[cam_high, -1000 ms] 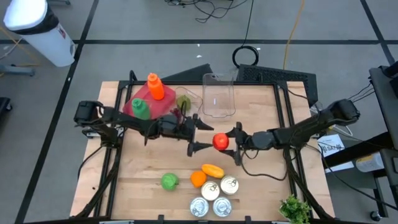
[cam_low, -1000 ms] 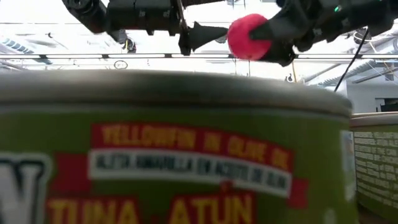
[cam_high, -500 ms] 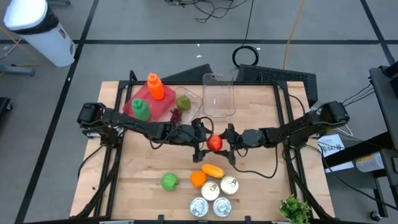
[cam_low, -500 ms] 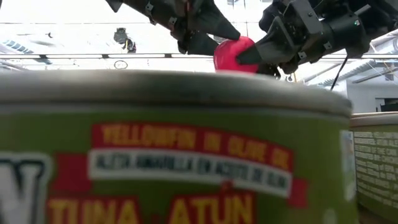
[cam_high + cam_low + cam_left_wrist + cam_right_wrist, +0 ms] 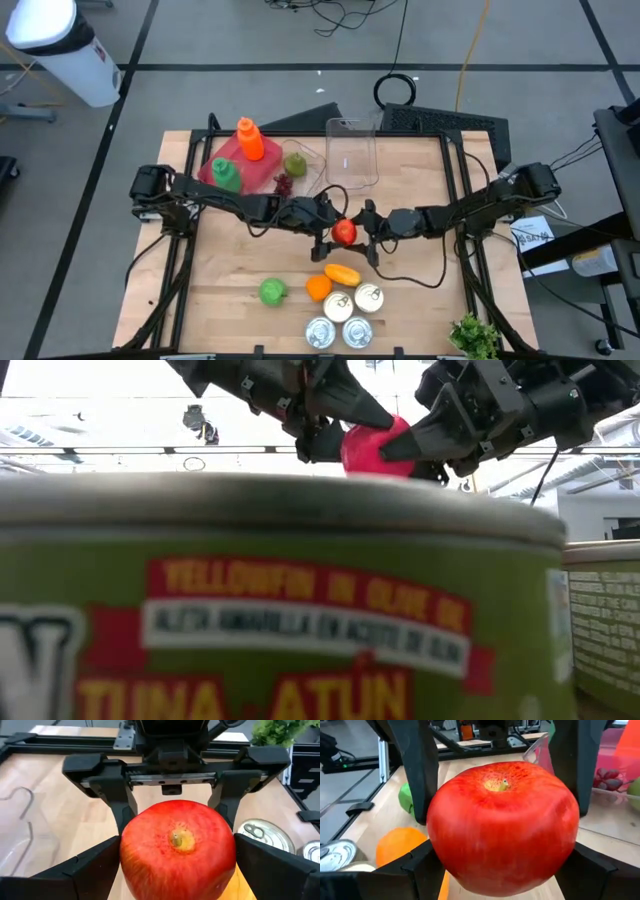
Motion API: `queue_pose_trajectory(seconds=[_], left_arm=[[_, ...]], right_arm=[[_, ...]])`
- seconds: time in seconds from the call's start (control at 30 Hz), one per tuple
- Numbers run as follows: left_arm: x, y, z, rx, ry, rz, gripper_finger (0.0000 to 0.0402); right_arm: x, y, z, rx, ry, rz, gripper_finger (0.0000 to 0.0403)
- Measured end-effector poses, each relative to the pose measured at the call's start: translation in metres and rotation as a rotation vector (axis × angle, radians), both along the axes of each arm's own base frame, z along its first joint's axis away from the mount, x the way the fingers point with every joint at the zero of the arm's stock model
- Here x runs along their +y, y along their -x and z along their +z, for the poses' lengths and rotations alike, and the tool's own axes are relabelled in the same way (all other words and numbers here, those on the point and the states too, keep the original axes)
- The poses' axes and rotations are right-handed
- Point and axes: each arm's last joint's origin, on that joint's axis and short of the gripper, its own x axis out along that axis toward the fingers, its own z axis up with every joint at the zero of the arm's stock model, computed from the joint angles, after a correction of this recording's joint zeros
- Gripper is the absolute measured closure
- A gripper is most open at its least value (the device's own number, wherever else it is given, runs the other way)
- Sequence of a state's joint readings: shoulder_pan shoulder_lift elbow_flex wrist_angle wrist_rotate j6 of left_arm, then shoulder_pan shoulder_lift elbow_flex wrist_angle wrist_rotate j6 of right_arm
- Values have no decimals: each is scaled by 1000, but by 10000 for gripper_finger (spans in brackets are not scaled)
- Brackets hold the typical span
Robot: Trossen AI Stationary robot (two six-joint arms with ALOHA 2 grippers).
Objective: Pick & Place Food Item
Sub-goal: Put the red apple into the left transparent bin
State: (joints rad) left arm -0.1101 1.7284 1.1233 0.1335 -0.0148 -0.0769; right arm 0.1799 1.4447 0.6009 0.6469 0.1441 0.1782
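- You have the round red apple held up off the wooden tabletop, just in front of the clear plastic container and well apart from it.
- The right tool is clamped on the apple; in its wrist view its dark fingers press both flanks.
- The left tool meets the apple from the opposite side, fingers spread around it; whether they touch the skin I cannot tell.
- This looks like a hand-over in mid-air. Next, you would squeeze the left tool firmly before the right one lets go, or the apple drops.
- Nearer the front edge than the apple lie a yellow-orange pepper, an orange, a green lime-like fruit and four round tins: a fall would land among them.
- To the container's left sits a pink tray with an orange bottle, a green bottle; beside it, another clear container holds grapes and a green pear.
- A leafy green bunch lies at the tabletop's front right corner, clear of both arms.
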Motion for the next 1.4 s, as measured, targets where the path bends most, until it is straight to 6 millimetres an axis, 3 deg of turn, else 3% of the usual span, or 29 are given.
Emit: queue_pose_trajectory(seconds=[0.2,0.37,0.43,0.63,0.83,1.03,1.17,1.4], left_arm=[[8,-7,-8,-18,-4,5,20],[9,-6,-5,-23,3,-18,85],[9,-6,-4,-25,-1,-15,87],[17,-1,12,-74,-87,125,87],[21,25,49,-149,-145,208,87],[42,57,52,-131,-186,376,87],[73,72,32,-116,-158,530,87],[128,87,-17,-103,-35,705,87]], right_arm=[[-1,1,-2,9,5,-10,110],[-1,1,-1,1,4,-15,110],[-1,1,0,-4,4,-15,110],[-2,1,7,-26,-3,-38,20],[-5,18,21,32,-17,-2,71],[-8,44,38,30,-31,42,97],[-10,55,50,-46,-54,26,99],[-11,61,48,-68,-67,24,95]])
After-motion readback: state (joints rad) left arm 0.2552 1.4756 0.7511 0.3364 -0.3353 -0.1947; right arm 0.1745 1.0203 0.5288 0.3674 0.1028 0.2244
